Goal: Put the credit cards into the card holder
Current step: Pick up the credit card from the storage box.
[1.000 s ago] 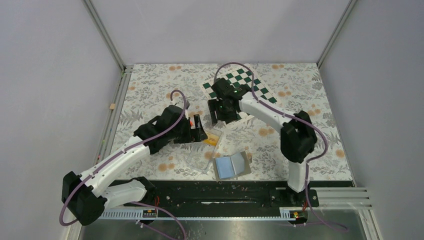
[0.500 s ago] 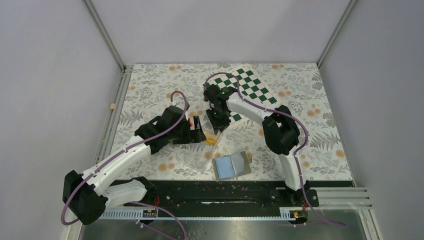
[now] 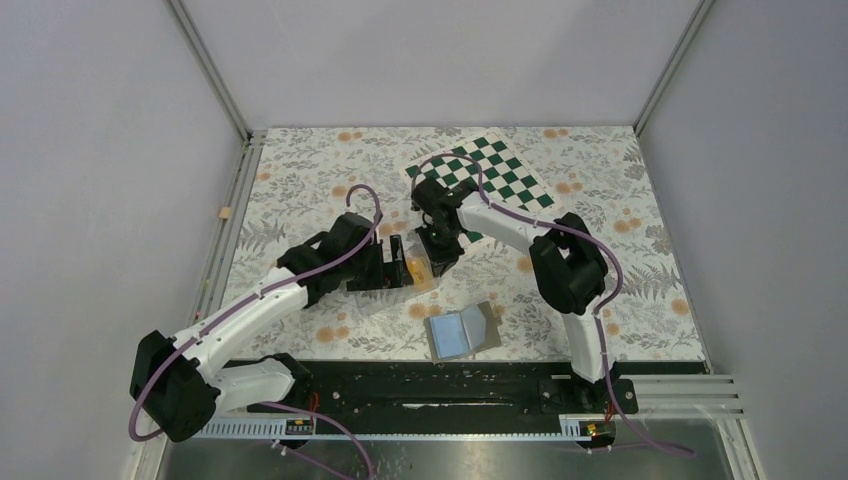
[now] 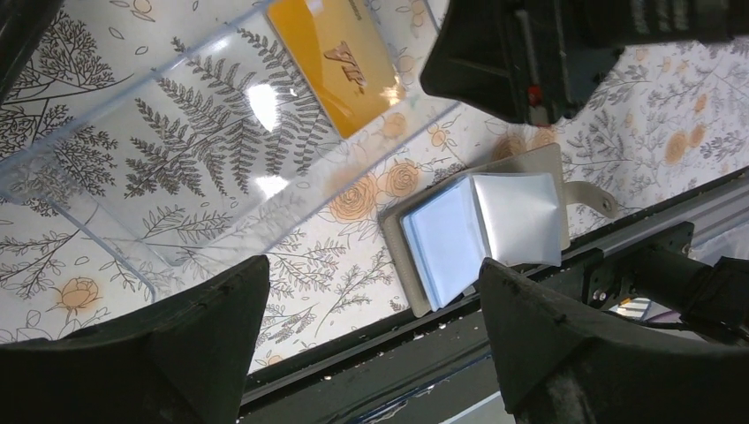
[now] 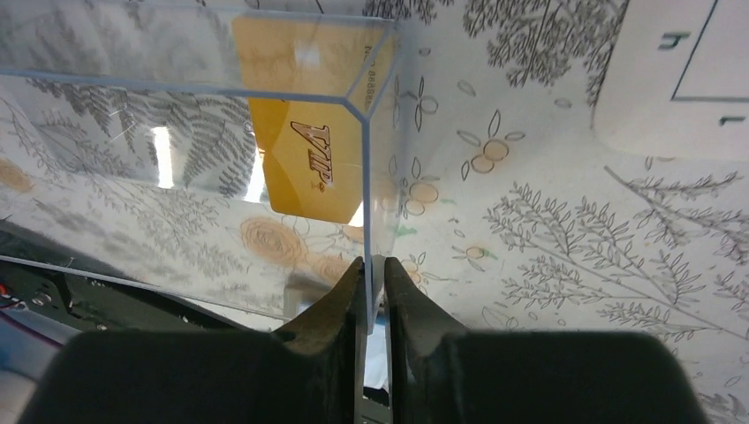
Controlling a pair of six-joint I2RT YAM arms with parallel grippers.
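Floral tabletop (image 3: 300, 180). Right gripper (image 5: 373, 274) has left the chessboard (image 3: 490, 170) and now pinches the clear plastic tray (image 5: 106, 53) wall, likely steadying it; left gripper (image 4: 371, 274) gapes empty. Credit card (image 5: 305, 168) inside tray; card holder (image 4: 481, 225) open nearby.

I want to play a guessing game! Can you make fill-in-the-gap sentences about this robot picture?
The right gripper pinches the wall of the clear plastic ____.
The orange-yellow rectangular credit card lies ____ it.
The grey folding card holder lies ____, showing pale pockets.
The left gripper holds ____.
Missing words: tray; inside; open; nothing.
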